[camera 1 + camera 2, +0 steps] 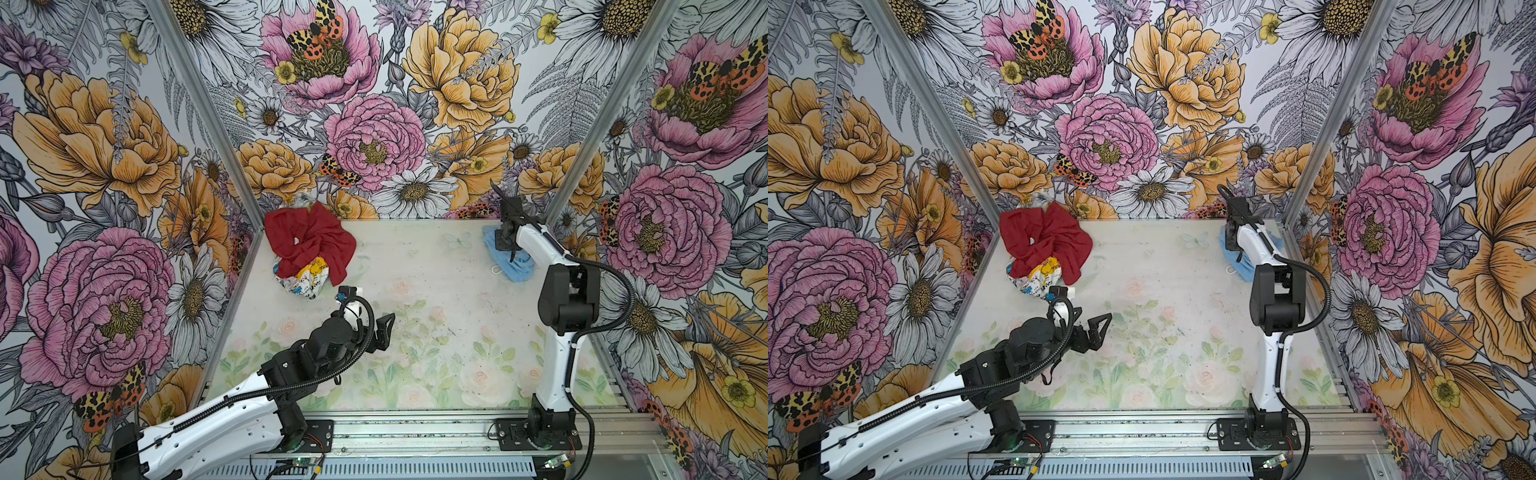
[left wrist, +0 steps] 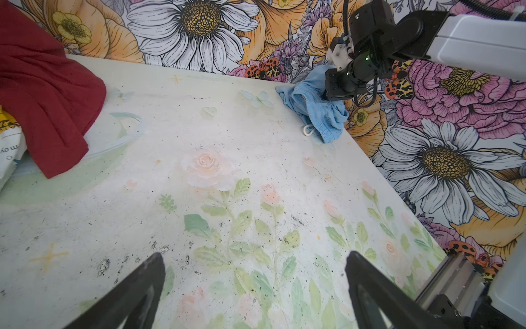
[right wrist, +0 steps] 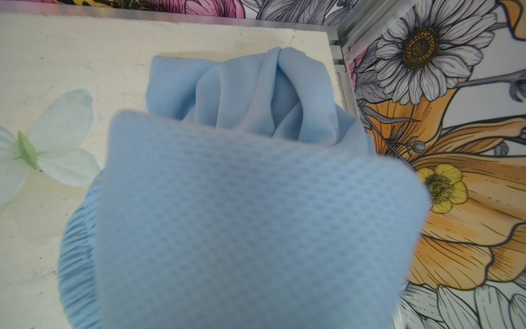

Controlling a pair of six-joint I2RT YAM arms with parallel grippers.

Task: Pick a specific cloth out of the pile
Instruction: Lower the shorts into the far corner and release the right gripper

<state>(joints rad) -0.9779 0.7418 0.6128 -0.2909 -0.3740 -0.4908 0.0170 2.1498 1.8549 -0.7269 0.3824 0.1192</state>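
Where the table reaches its far left corner sits the pile. The cloth lies at the far right corner, its long axis along the right wall, pinched in the closed right end effector. The left end effector hangs wide open and empty. The white cord marks the cloth's near end.

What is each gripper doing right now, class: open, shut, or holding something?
Left gripper: open, holding nothing.
Right gripper: shut on the blue cloth.
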